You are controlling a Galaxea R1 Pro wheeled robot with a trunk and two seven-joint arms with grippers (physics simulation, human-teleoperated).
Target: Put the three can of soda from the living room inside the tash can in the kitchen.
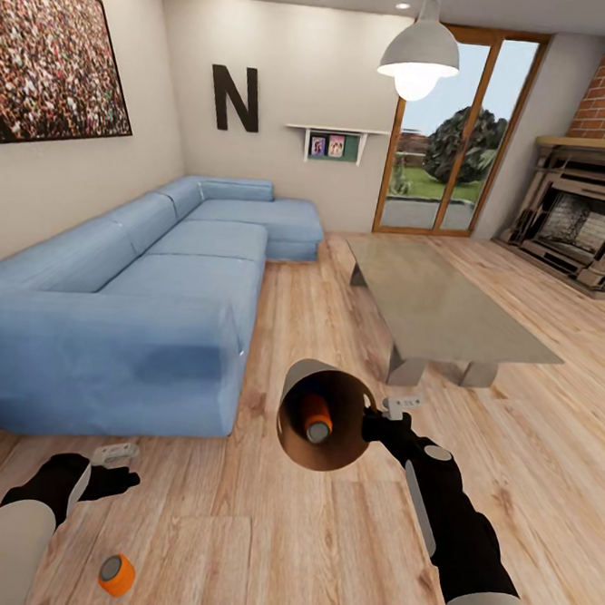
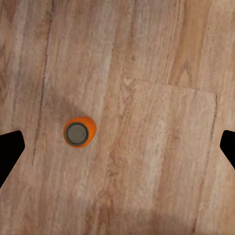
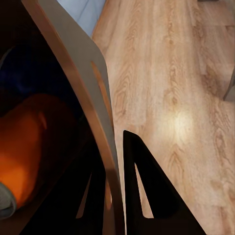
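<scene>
The remaining orange soda can (image 1: 117,575) is seen upright on the wood floor (image 1: 255,554), near and below the spread left end effector (image 1: 118,468), while the trash can (image 1: 325,418) is pinched by the right end effector (image 1: 386,416).

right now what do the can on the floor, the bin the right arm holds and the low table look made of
Can of soda: looks like painted metal, matte orange side, dull grey top.
Tash can: pale grey outside, brown wood-toned inside with a slight sheen; plastic or coated metal, can't tell. The right gripper clamps its thin wall.
Low table: glass-like top, smooth and faintly reflective, on grey stone-like blocks.
</scene>
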